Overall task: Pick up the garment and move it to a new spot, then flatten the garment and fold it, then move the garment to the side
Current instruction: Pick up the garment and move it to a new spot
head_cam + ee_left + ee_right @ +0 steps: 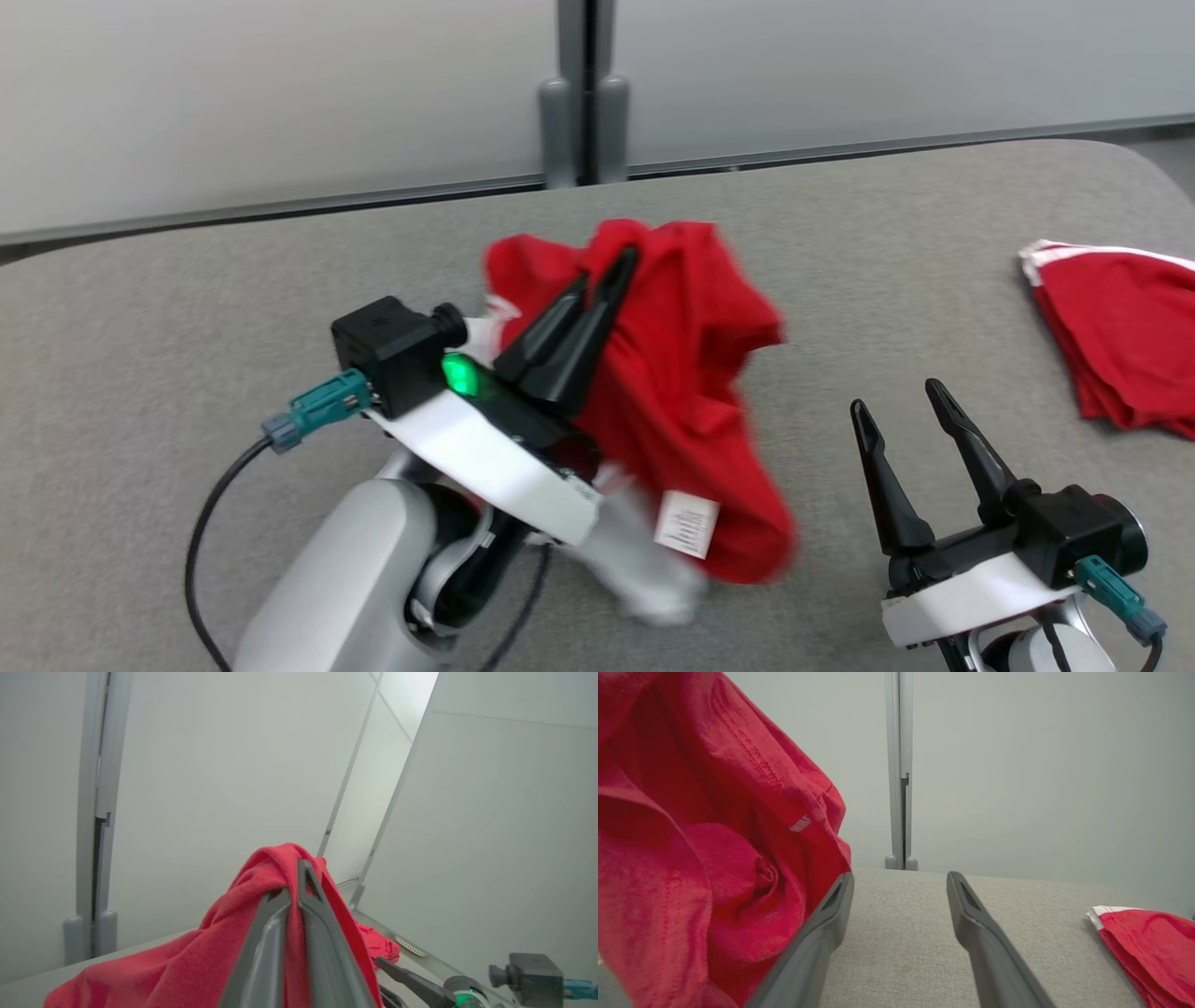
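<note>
- Left gripper has its two dark fingers pressed together on a fold of the red garment, pinching it near the top of the bunch. The cloth drapes down from the tips toward the grey table.
- From the head view come the garment's place and shape. It hangs crumpled over the middle of the table, with a white care label at its blurred lower edge. Whether that edge touches the table cannot be told.
- From the left wrist view comes the pinch itself, close up. Red cloth is squeezed between the fingers and humps over one tip, with pale wall panels behind.
- Right gripper sits at the lower right of the head view, fingers spread with nothing between them, apart from the hanging cloth.
- From the right wrist view comes the garment's hanging side, with stitched seams and deep folds. It is just beside one finger, and bare table lies between the two.
- A second red garment with white trim lies folded at the table's right edge, well apart from the held one.
- A green light glows on the left wrist.
</note>
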Controlling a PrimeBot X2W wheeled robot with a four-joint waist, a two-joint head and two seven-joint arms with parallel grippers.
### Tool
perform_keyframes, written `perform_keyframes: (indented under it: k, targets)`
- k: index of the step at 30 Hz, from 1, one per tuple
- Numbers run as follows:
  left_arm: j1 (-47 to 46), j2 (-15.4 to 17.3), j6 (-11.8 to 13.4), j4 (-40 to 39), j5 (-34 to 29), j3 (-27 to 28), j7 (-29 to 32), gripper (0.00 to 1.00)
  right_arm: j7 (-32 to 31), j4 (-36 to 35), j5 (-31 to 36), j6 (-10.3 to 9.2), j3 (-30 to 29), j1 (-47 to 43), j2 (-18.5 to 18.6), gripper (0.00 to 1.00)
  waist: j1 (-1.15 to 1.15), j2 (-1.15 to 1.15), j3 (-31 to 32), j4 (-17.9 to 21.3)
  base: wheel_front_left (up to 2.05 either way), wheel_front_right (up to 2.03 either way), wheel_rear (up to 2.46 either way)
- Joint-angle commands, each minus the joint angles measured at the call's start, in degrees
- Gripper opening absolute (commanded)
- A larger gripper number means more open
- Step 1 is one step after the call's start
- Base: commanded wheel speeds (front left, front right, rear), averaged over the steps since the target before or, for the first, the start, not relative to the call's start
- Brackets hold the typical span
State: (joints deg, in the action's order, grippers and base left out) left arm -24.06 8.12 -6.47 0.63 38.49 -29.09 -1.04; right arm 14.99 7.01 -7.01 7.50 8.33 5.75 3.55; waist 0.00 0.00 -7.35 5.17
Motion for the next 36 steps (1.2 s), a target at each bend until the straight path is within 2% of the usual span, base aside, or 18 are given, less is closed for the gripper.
perform_keyframes:
  k: [1, 5, 7, 12, 13, 16, 18, 22, 23, 24, 25, 26, 28, 31, 36]
  targets:
    - [-0.43, -0.98, 0.43, -3.11, 0.91, -0.69, 0.38, 0.00, 0.29, 0.04, -0.34, -0.01, -0.08, -0.40, 0.05, 1.00, 0.00, 0.00, 0.96, 3.95, 0.00, 0.00, 0.00]
    - [0.02, -3.90, 1.33, -8.93, 6.54, -2.20, 0.68, 0.00, 0.29, -0.19, -0.49, -0.01, -0.53, -0.70, -0.16, 1.00, 0.00, 0.00, 0.77, 6.87, 0.00, 0.00, 0.00]
    - [0.20, -4.33, 3.78, -8.48, 7.92, -1.86, -0.06, 0.00, 0.29, -0.41, -0.59, -0.01, -0.71, -0.70, -0.30, 1.00, 0.00, 0.00, 0.15, 8.47, 0.00, 0.00, 0.00]
    - [3.96, -4.16, 6.57, 0.20, 11.81, 1.78, -2.29, 0.00, 0.29, -0.80, -0.90, -0.01, -1.25, -0.79, -0.47, 1.00, 0.00, 0.00, -1.34, 9.56, 0.00, 0.00, 0.00]
    - [3.96, -4.16, 6.57, 0.20, 11.81, 1.78, -2.29, 0.00, 0.29, -0.80, -0.90, -0.01, -1.25, -0.79, -0.47, 1.00, 0.00, 0.00, -1.34, 9.56, 0.00, 0.00, 0.00]
    - [6.20, -2.73, 7.31, 7.69, 12.62, 4.21, -3.83, 0.00, 0.29, -0.93, -1.00, -0.01, -1.59, -0.86, -0.48, 1.00, 0.00, 0.00, -2.03, 9.36, 0.00, 0.00, 0.00]
    - [6.80, -1.01, 7.51, 12.12, 10.93, 4.79, -5.25, 0.00, 0.29, -1.05, -1.04, -0.01, -1.94, -0.81, -0.51, 1.00, 0.00, 0.00, -2.40, 8.93, 0.00, 0.00, 0.00]
    - [7.67, 0.19, 6.80, 19.17, 10.47, 5.73, -7.93, 0.00, 0.29, -0.95, -0.63, -0.01, -2.49, -0.86, -0.53, 1.00, 0.00, 0.00, -2.67, 7.25, 0.00, 0.00, 0.00]
    - [7.57, 0.13, 6.38, 20.66, 10.32, 5.71, -8.63, 0.13, 0.29, -0.92, -0.51, -0.01, -2.54, -0.82, -0.53, 1.00, 0.00, 0.00, -2.68, 6.78, 0.00, 0.00, 0.00]
    - [7.36, 0.06, 6.12, 21.96, 9.77, 5.46, -9.20, 0.42, 0.29, -0.85, -0.48, -0.01, -2.44, -0.78, -0.55, 1.00, 0.00, 0.00, -2.63, 6.33, 0.00, 0.00, 0.00]
    - [7.09, 0.23, 5.72, 23.00, 8.95, 4.92, -9.68, 0.84, 0.29, -0.79, -0.42, -0.01, -2.31, -0.77, -0.52, 1.00, 0.00, 0.00, -2.58, 5.90, 0.00, 0.00, 0.00]
    - [6.80, 0.17, 5.45, 23.84, 8.58, 4.57, -10.17, 1.00, 0.29, -0.79, -0.41, -0.01, -2.31, -0.75, -0.51, 1.00, 0.00, 0.00, -2.58, 5.47, 0.00, 0.00, 0.00]
    - [6.63, 0.18, 5.21, 24.94, 7.61, 4.48, -11.30, 1.00, 0.29, -0.70, -0.32, -0.01, -2.31, -0.79, -0.50, 1.00, 0.00, 0.00, -2.36, 4.69, 0.00, 0.00, 0.00]
    - [7.86, 1.05, 6.23, 24.08, 5.62, 5.50, -13.11, 1.00, 0.29, -0.53, -0.28, -0.01, -2.59, -1.29, -0.50, 1.00, 0.00, 0.00, -1.52, 3.88, 0.00, 0.00, 0.00]
    - [13.30, 3.01, 9.06, 15.57, 0.04, 10.89, -14.15, 1.00, 0.29, -0.99, -0.07, -0.01, -3.77, -2.30, -0.51, 1.00, 0.00, 0.00, 0.28, 2.63, 0.00, 0.00, 0.00]
